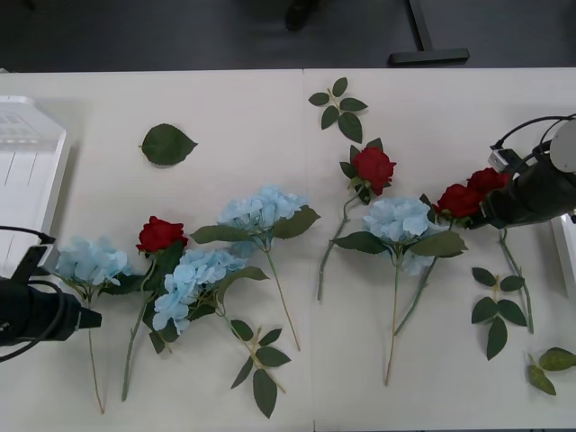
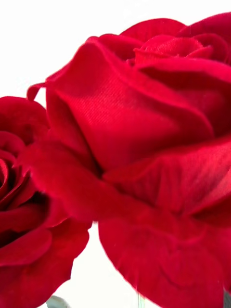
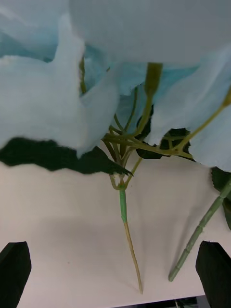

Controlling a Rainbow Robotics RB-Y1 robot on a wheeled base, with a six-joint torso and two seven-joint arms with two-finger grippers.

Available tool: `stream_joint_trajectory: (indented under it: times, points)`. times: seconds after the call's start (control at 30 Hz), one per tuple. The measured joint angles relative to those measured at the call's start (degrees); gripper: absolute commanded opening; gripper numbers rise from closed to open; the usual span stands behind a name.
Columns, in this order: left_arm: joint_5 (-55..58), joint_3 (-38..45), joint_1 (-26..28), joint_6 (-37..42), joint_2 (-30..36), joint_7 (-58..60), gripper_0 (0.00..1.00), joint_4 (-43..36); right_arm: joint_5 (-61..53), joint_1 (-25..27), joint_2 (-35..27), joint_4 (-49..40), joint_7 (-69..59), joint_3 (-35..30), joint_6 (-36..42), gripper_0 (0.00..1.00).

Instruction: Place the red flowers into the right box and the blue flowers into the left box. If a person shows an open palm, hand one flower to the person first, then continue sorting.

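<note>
The left gripper (image 3: 115, 274) hangs wide open and empty beside a blue flower (image 1: 87, 261) near the worktop's (image 1: 270, 108) left edge, while the right gripper (image 1: 490, 211) sits against two red roses (image 1: 472, 192) near the right edge, its grip impossible to tell.

Flowers lie in a loose row across the table (image 1: 225, 108). Four hydrangeas (image 1: 87, 259) run from lower left to centre right, one rose (image 1: 160, 234) among the left ones. Another rose (image 1: 373, 167) sits above centre right; two roses (image 1: 460, 200) touch at right. The left box (image 1: 27, 171) is at the left edge.
</note>
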Motion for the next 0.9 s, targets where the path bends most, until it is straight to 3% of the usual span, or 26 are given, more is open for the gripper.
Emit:
stream_joint_trajectory:
  times: [0.37,0.4,0.43,0.5,0.57,0.67,0.7,0.9]
  points:
    - [-2.5,-5.0,-3.7,-2.0,-0.4,-0.5,1.0,4.0,1.2,-1.2,1.9,5.0,0.0,0.0,-2.7,0.97]
    - [-2.6,-5.5,-4.2,-2.1,-0.4,-0.5,1.0,4.7,1.2,-1.4,2.1,5.6,0.0,0.0,-3.0,0.88]
    - [-2.8,-6.1,-4.7,-2.5,-0.4,-0.5,1.0,5.3,1.2,-1.6,2.3,6.1,0.0,0.0,-3.3,0.6]
    - [-3.1,-7.5,-5.6,-3.5,-0.4,-0.5,1.0,6.5,1.5,-1.9,2.5,6.6,0.0,0.0,-3.6,0.17]
    - [-3.3,-8.5,-6.2,-4.2,-0.4,-0.5,1.0,7.3,1.5,-2.0,2.6,6.6,0.0,0.0,-3.6,0.0]
    - [-3.6,-9.1,-6.3,-4.5,-0.4,-0.5,1.0,7.7,1.5,-2.0,2.6,6.6,0.0,0.0,-3.7,0.0]
    - [-3.7,-9.3,-6.3,-4.5,-0.4,-0.5,0.95,7.8,1.5,-2.0,2.6,6.6,0.0,0.0,-3.7,0.0]
    - [-4.5,-10.3,-6.5,-4.5,-0.5,-0.5,0.21,8.2,1.5,-2.0,2.6,6.6,0.0,0.0,-3.8,0.0]
